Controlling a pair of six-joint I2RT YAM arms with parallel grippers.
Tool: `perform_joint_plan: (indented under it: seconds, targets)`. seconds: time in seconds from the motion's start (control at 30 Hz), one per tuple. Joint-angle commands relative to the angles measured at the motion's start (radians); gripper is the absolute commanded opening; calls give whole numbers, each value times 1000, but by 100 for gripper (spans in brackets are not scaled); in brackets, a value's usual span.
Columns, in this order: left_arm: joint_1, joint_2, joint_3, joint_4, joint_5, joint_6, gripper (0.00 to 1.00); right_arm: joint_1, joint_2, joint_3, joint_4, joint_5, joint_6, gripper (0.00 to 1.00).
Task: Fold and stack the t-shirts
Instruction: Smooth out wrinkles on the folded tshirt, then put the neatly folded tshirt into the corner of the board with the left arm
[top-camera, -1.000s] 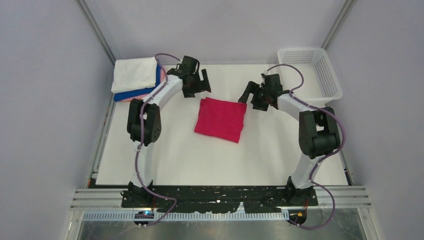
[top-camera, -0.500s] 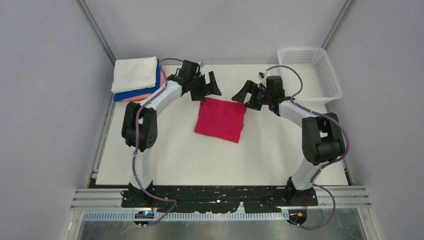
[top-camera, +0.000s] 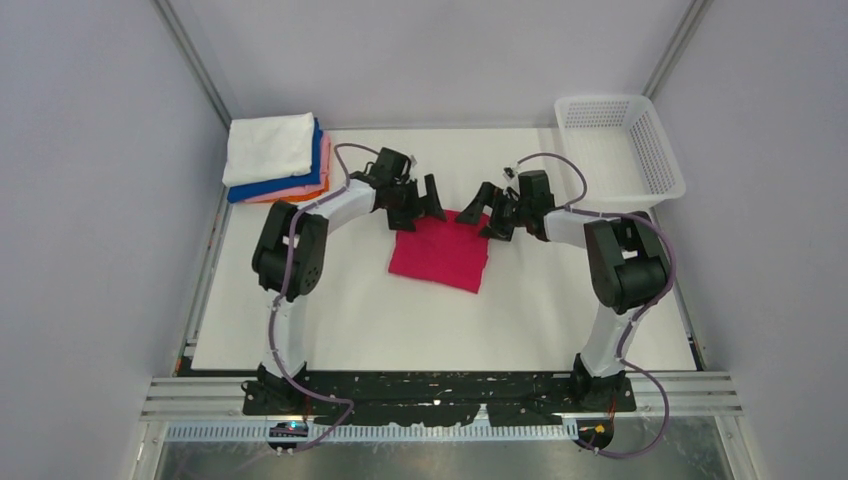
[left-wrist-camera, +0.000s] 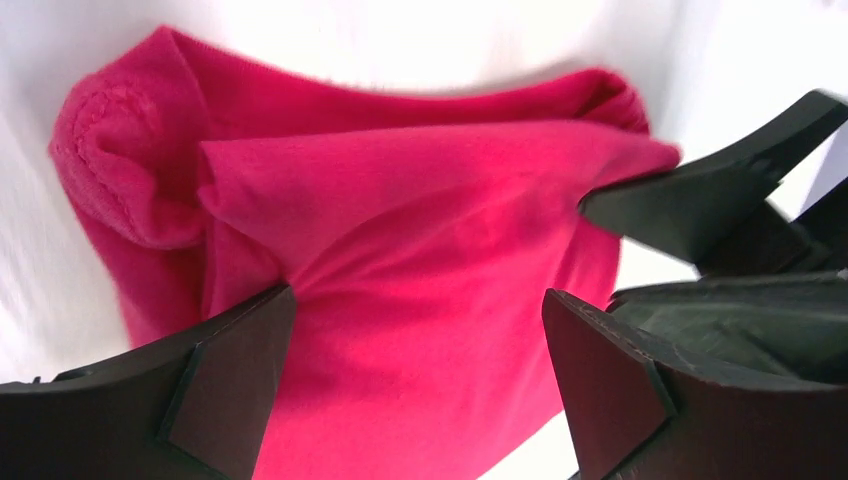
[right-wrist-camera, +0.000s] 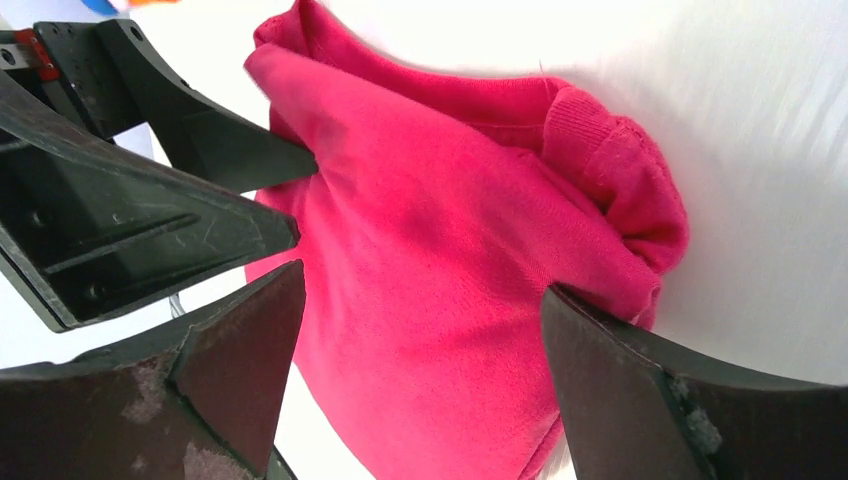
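- The folded magenta-red t-shirt (top-camera: 440, 248) is lying in the middle of the bench (top-camera: 330, 320), its far edge bunched.
- The left pincer (top-camera: 425, 205) and right pincer (top-camera: 483, 217) are standing wide open over that far edge, facing each other closely and gripping nothing.
- A stack of folded t-shirts (top-camera: 272, 155) is sitting at the far-left corner and a white mesh basket (top-camera: 662, 150) at the far right, both well apart from the shirt.

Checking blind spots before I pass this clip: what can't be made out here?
- Magenta shirt, far edge: top view, hidden under the left gripper and right gripper.
- Folded stack: lower shirts show only edges beneath the white one.
- Wrist views: shirt's near part cut off by fingers and frame; fingertip contact unclear.
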Motion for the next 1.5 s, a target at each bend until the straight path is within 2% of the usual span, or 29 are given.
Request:
perform_joint_plan:
  seconds: [0.0,0.13,0.3,0.57,0.7,0.9,1.1,1.33,1.4,1.47]
  targets:
    - [-40,-142,-206,-42,-47,26,100,26,-119,-118,-104,51,-79,95]
    - [-95,-295,-412,-33,-100,17,100,51,-243,-247,-176,79,-116,95]
    - [-190,-507,-626,10,-172,-55,100,146,-454,-406,-218,127,-95,95]
    - [-231,-792,-712,-60,-325,-102,100,180,-794,-428,-290,228,-63,95]
    - [-231,-854,-774,-121,-410,-155,100,177,-961,-449,-347,396,-49,95]
    - [-231,-824,-831,-103,-423,-182,100,139,-1100,-477,-495,625,-54,95]
    - [-231,-713,-840,18,-393,-188,98,122,-1120,-489,-520,642,-101,95]
    - [-231,-494,-719,23,-323,-122,79,108,-1089,-484,-548,688,-160,95]
    - [-233,-448,-705,34,-283,-127,66,105,-1092,-488,-549,697,-166,95]
    - [-241,-420,-702,48,-246,-145,57,99,-1099,-493,-549,700,-172,95]
